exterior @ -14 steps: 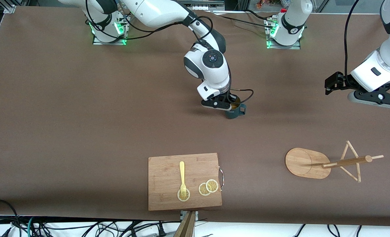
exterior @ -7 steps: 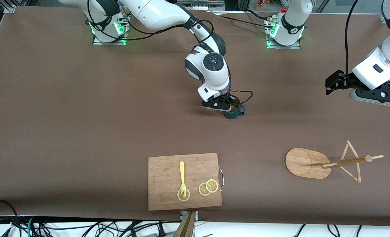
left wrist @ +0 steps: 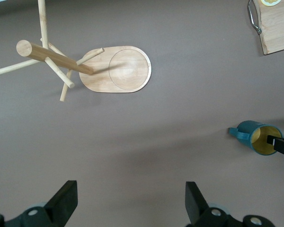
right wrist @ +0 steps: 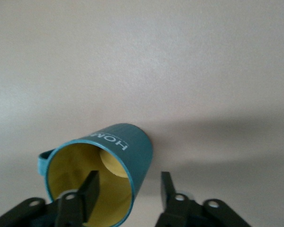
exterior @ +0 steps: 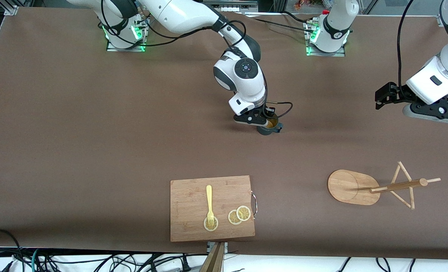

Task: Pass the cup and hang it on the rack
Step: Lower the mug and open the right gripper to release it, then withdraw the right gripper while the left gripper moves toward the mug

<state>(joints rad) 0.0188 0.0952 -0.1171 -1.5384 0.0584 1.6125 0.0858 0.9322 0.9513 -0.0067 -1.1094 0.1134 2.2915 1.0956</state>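
Cup [exterior: 268, 128]: mid-table, rim wall between right gripper [exterior: 266, 121] fingers, apparently not clamped.
Left gripper [left wrist: 130, 205]: spread wide, empty, waiting above table.
Rack [exterior: 375, 187]: no cup hung.
Remaining: handover, hanging.

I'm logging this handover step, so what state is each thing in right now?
cup: upright on the table, wall between the right hand's fingers
right hand: one finger inside the cup, one outside; not closed on the wall
left hand: open, empty, in the air, waiting
rack: standing, pegs bare
cutting board: flat, carrying the fork and three lemon slices
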